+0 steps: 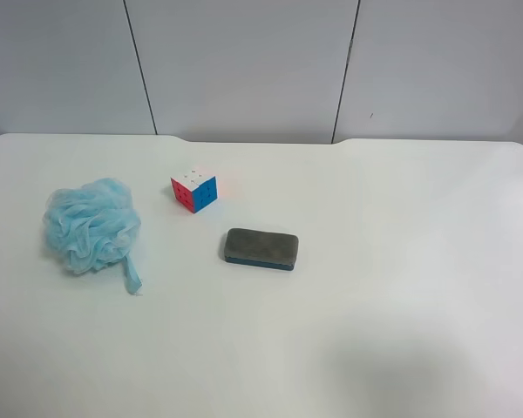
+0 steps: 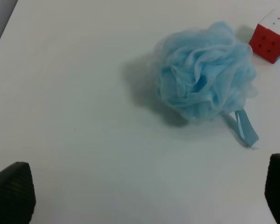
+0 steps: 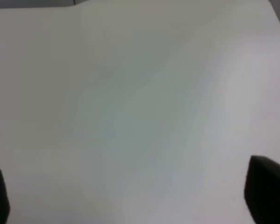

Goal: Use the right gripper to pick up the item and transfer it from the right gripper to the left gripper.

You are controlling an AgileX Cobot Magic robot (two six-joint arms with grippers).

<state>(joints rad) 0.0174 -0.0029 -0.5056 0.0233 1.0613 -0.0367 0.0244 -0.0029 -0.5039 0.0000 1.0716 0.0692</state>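
Observation:
The item, a fluffy light-blue mesh bath pouf [image 1: 91, 225], lies on the white table [image 1: 401, 261] at the exterior high view's left, its blue ribbon loop [image 1: 132, 275] trailing toward the near edge. It also shows in the left wrist view [image 2: 205, 79], ahead of the left gripper [image 2: 144, 196], which is open, empty and apart from it. The right gripper [image 3: 133, 193] is open and empty over bare table; the pouf does not show in its view. Neither arm shows in the exterior high view.
A small colourful puzzle cube [image 1: 194, 189] stands just beyond and to the right of the pouf; it also shows in the left wrist view [image 2: 269, 37]. A grey-and-blue eraser block [image 1: 261, 248] lies near the table's middle. A grey panelled wall runs behind the table.

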